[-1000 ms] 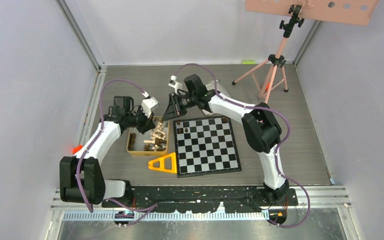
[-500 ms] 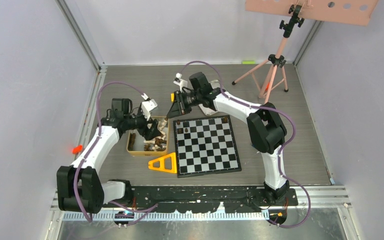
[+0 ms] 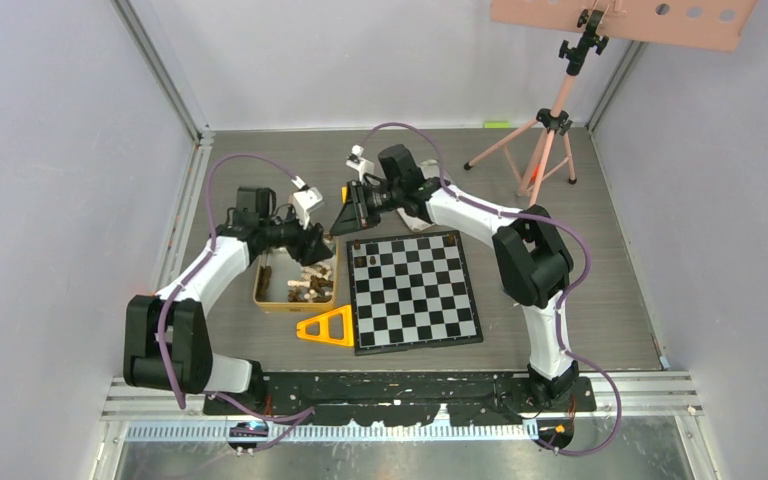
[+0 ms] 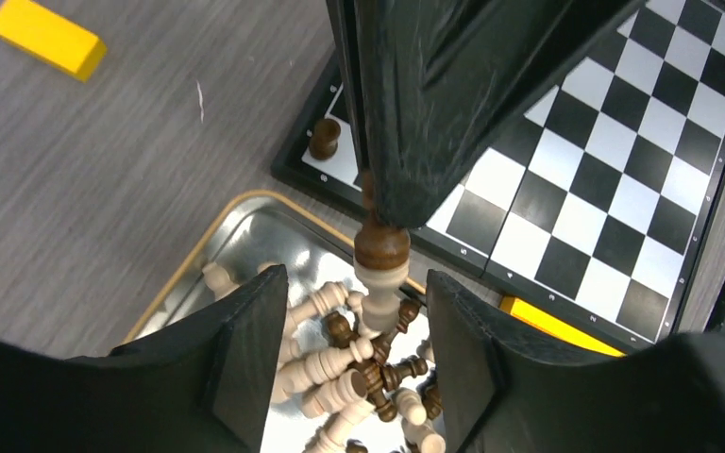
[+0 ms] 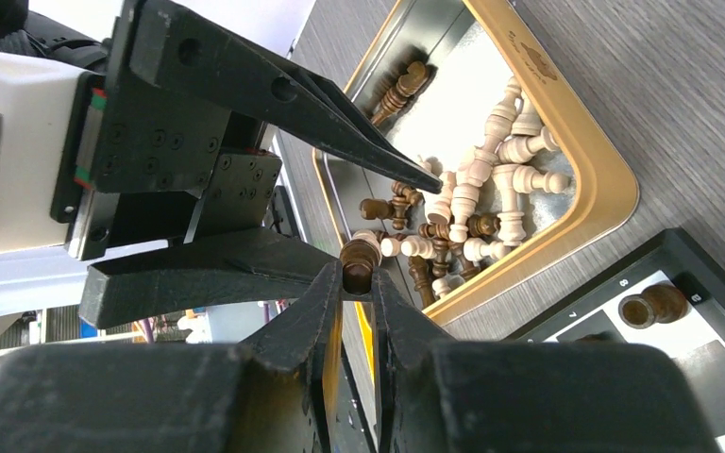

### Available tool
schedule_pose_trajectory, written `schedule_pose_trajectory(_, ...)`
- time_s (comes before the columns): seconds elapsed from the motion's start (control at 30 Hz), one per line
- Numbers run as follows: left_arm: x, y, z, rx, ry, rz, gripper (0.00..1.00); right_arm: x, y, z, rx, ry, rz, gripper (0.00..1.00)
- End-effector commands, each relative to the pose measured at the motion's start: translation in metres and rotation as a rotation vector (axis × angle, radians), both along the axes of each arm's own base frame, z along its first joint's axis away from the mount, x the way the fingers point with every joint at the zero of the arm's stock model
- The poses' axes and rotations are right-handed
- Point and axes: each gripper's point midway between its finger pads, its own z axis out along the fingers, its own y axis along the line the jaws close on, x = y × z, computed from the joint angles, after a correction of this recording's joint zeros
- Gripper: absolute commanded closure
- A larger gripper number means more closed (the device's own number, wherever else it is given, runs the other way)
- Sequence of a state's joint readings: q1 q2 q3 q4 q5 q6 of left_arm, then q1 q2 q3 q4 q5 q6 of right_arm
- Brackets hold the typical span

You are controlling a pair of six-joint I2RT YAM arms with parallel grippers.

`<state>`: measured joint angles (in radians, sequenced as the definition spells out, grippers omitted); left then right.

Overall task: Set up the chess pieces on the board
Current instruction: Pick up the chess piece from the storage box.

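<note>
Early days: four dark chess pieces (image 3: 362,262) on the board (image 3: 415,290), the rest heaped in the tin (image 5: 614,189) beneath the open left pincer (image 4: 354,311), right pincer (image 5: 357,283) gripping another dark piece (image 5: 359,260) above.

Black-and-white checked board (image 3: 415,288), gold tin (image 5: 609,193), brown and beige chess pieces (image 5: 477,193)

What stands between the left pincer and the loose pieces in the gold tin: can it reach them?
Probably yes, but cramped. The left pincer hangs open over the loose pieces in the gold tin; the right pincer, shut on a dark piece, sits between its fingers and could collide.
</note>
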<state>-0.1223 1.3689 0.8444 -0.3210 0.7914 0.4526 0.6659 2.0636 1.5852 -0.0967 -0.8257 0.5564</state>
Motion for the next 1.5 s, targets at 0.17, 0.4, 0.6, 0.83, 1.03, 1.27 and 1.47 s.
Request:
schedule_pose_trajectory(0.17, 0.017, -0.018, 0.025, -0.071, -0.067, -0.044, 0.6, -0.005, 0.006, 0.026, 0.068, -0.045, 0.022, 0.99)
schedule_pose_trajectory(0.4, 0.007, -0.013, 0.015, -0.029, -0.003, -0.061, 0.87, -0.005, 0.004, 0.029, 0.063, -0.061, 0.022, 0.99)
schedule_pose_trajectory(0.6, 0.0, -0.007, 0.012, 0.009, 0.005, -0.054, 1.0, 0.003, -0.004, 0.033, 0.053, -0.083, 0.002, 0.99)
schedule_pose_trajectory(0.83, -0.01, 0.006, 0.007, 0.054, 0.008, -0.047, 1.0, 0.01, -0.021, 0.037, 0.033, -0.118, -0.025, 0.99)
schedule_pose_trajectory(1.03, -0.017, 0.029, -0.004, 0.173, 0.033, 0.002, 1.0, 0.009, -0.043, 0.024, -0.085, -0.202, -0.027, 0.99)
schedule_pose_trajectory(1.27, -0.022, 0.076, -0.023, 0.414, 0.139, 0.162, 0.89, 0.004, -0.102, -0.03, -0.408, -0.387, 0.01, 0.99)
schedule_pose_trajectory(1.47, -0.024, 0.085, -0.018, 0.439, 0.192, 0.252, 0.84, 0.009, -0.133, -0.058, -0.61, -0.536, 0.013, 0.99)
